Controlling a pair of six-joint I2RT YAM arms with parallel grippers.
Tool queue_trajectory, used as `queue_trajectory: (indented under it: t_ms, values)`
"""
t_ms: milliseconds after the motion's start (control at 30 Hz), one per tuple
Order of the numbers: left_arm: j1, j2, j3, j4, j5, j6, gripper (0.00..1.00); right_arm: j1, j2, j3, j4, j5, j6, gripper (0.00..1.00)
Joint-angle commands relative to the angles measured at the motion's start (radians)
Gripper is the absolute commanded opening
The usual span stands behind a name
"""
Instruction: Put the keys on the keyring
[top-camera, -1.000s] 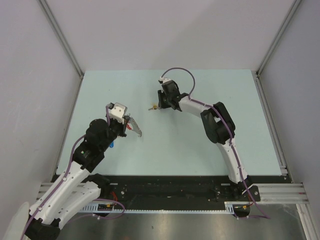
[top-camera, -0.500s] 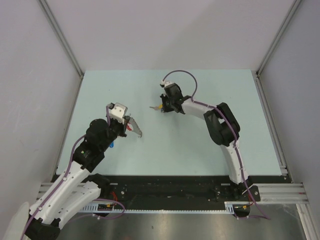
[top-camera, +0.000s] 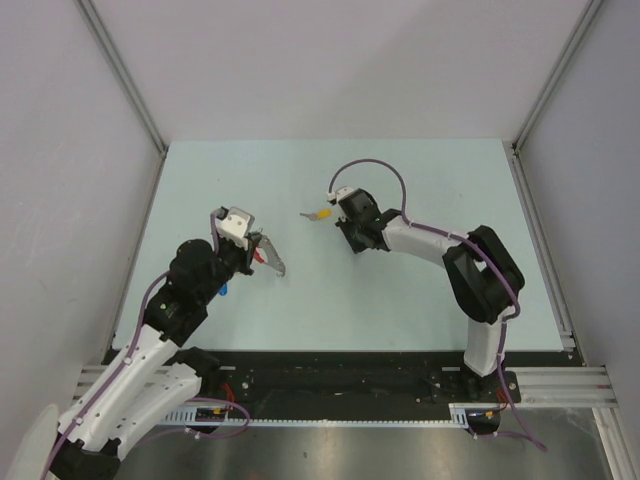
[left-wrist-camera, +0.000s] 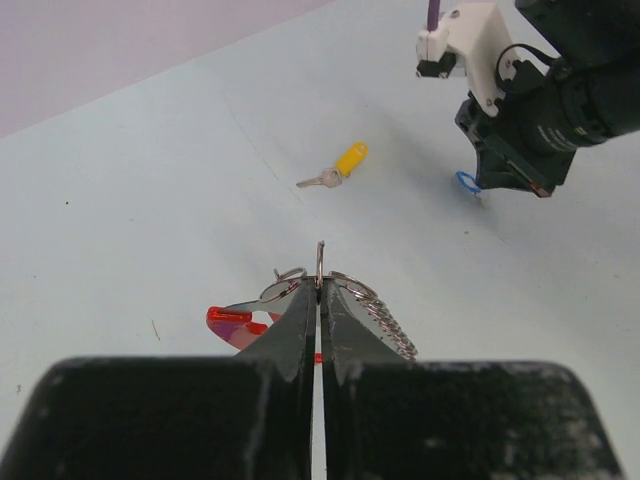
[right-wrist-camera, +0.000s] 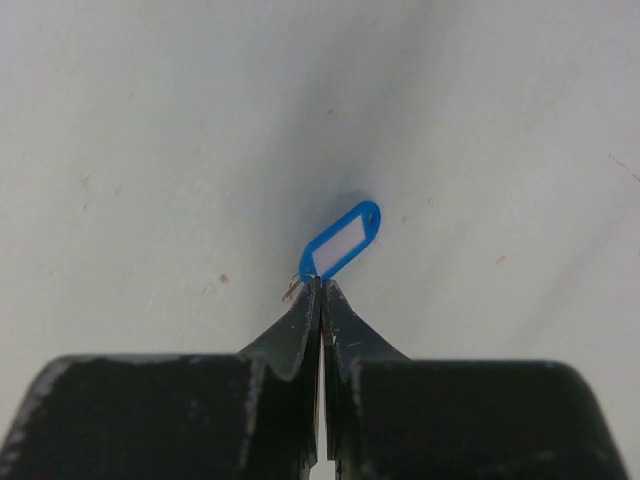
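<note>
No legible text, label, brand or number on anything in view.

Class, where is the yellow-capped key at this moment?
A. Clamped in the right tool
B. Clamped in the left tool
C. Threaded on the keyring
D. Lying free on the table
D: the yellow-capped key lies alone on the table, while the left tool pinches the keyring and the right tool pinches a blue tag.
</note>
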Motion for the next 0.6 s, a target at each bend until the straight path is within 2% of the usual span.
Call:
queue_trajectory:
  t_ms: [0,167,367,433,567]
  values:
    - [0.006,-0.031,0.007,0.048,0.017,0.001,0.00,0.045,-0.132,-0.082,0.085,0.063,-0.066,0.00]
    - [0.004,-0.049,0.002,0.047,0.009,-0.001,0.01,0.048,-0.279,-0.307,0.396,-0.009,-0.039,0.00]
    - [0.004,-0.068,-0.002,0.050,-0.005,-0.001,0.00,0.082,-0.361,-0.510,0.652,-0.071,-0.042,0.00]
    - [0.004,-0.068,-0.004,0.053,-0.009,-0.001,0.00,0.085,-0.376,-0.550,0.676,-0.098,-0.026,0.00]
    - [0.004,-0.058,-0.002,0.054,-0.006,-0.002,0.00,0.108,-0.389,-0.588,0.716,-0.037,-0.023,0.00]
